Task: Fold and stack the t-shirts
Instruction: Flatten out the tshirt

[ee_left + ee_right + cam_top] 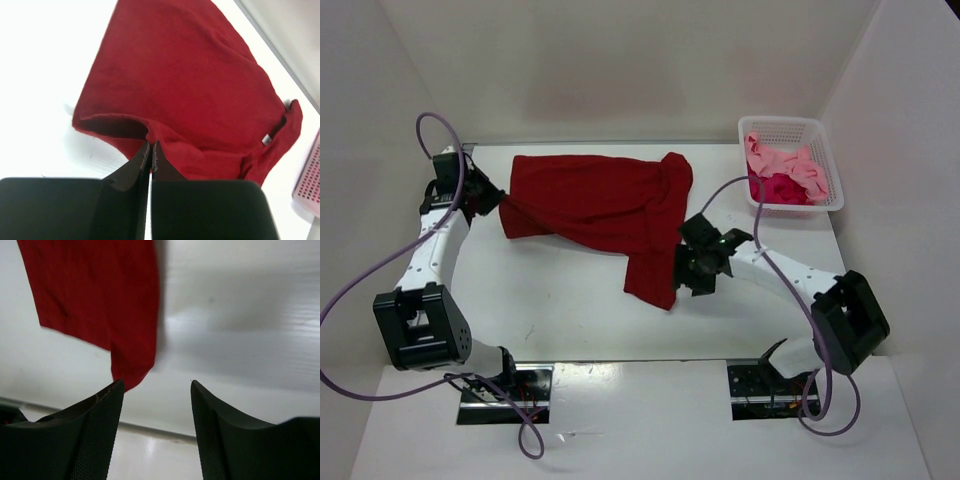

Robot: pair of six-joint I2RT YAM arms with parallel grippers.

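- The left jaws were clenched on the hem edge of the dark red t-shirt, pinching a small fold of cloth right at their tips, near the far left corner of the tabletop.
- The right jaws stood released and wide apart with nothing between them. In the right wrist view a narrow corner of the same shirt lay just beyond the left-hand fingertip, near it but not gripped.
- The dark red t-shirt stretched along the far edge of the tabletop from the left jaws toward the right. It was bunched at its right end, with one flap trailing down toward the middle.
- The light pink t-shirt and the crimson-magenta t-shirt lay crumpled together in the white basket at the far right corner.
- We judged the step in hand to be spreading the first shirt flat before any fold, so the task was at an early stage.
- We judged that the next move called for the right jaws to close on the trailing flap or the bunched end, then draw away from the left jaws to pull the cloth smooth.
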